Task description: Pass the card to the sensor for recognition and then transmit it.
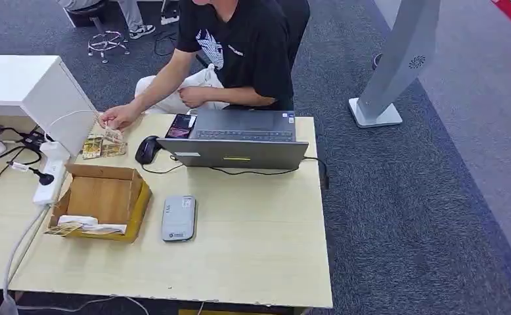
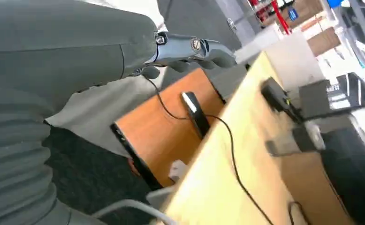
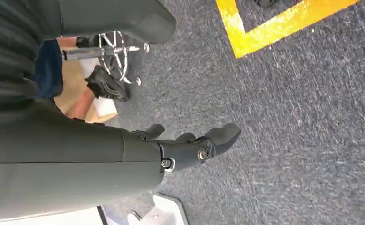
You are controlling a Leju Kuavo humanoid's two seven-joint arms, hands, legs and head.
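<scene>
A grey flat sensor (image 1: 178, 218) lies on the wooden table (image 1: 253, 243), just right of an open cardboard box (image 1: 102, 197). Cards (image 1: 75, 228) rest at the box's near end. More cards (image 1: 102, 146) lie at the table's far left, where a seated person's hand (image 1: 118, 118) touches them. My left hand (image 2: 180, 47) hangs beside the table's edge with its fingers stretched out and nothing in them. My right hand (image 3: 180, 150) hangs over grey carpet, fingers apart and empty.
An open laptop (image 1: 236, 141), a black mouse (image 1: 148, 149) and a phone (image 1: 181, 125) sit at the table's far side. A white power strip (image 1: 50, 172) with cables lies at the left. A grey stand (image 1: 397, 65) rises from the carpet at the right.
</scene>
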